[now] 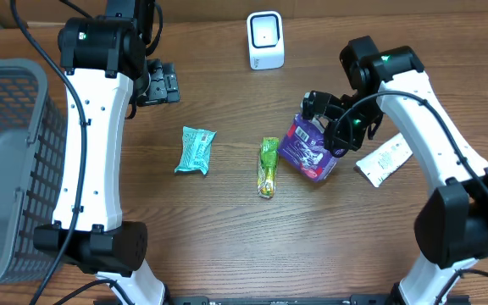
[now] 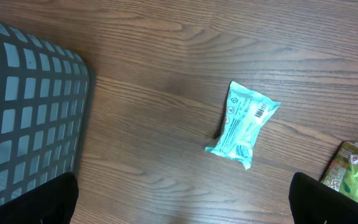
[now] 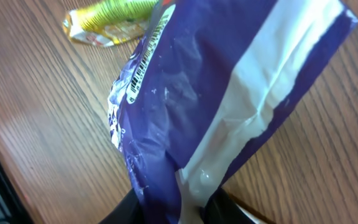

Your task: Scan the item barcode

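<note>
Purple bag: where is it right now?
Overhead view, right of centre: the purple bag is in the right gripper, just right of the green-yellow packet and left of the white packet.

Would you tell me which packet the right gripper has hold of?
The purple bag: its edge sits in the right gripper, while the teal packet, green packet and white packet lie untouched.

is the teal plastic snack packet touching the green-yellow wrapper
Apart. The overhead view shows a clear gap between the teal plastic snack packet and the green-yellow wrapper.
</note>
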`<state>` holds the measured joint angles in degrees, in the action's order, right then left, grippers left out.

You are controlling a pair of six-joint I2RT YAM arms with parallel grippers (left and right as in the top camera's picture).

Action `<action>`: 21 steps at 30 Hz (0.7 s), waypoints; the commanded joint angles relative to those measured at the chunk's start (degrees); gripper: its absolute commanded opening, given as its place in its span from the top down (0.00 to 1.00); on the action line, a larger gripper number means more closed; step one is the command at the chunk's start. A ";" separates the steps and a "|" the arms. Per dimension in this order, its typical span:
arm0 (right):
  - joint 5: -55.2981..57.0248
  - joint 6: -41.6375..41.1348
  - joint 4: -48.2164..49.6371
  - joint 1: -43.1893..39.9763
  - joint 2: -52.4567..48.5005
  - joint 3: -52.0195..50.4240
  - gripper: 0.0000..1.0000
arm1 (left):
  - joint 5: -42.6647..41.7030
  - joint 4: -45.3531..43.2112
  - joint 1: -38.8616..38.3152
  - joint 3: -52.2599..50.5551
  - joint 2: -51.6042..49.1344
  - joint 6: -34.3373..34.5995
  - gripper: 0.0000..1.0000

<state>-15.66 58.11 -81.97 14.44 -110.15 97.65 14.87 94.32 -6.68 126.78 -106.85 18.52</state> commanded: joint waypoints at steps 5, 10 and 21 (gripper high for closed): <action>-1.99 -3.13 10.64 -0.76 -5.81 0.44 0.49 | 0.72 -0.07 0.00 -0.22 -0.52 0.98 0.01; -1.44 -24.85 18.73 -1.16 -5.46 2.27 0.00 | 0.72 -0.07 0.00 -0.22 -0.52 0.98 0.01; -7.65 -60.48 7.58 -9.31 -5.68 15.28 0.00 | 0.72 -0.07 0.00 -0.22 -0.52 0.98 0.01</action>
<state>-19.81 12.86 -73.30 7.73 -116.29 112.60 14.87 94.30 -6.68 126.78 -106.85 18.55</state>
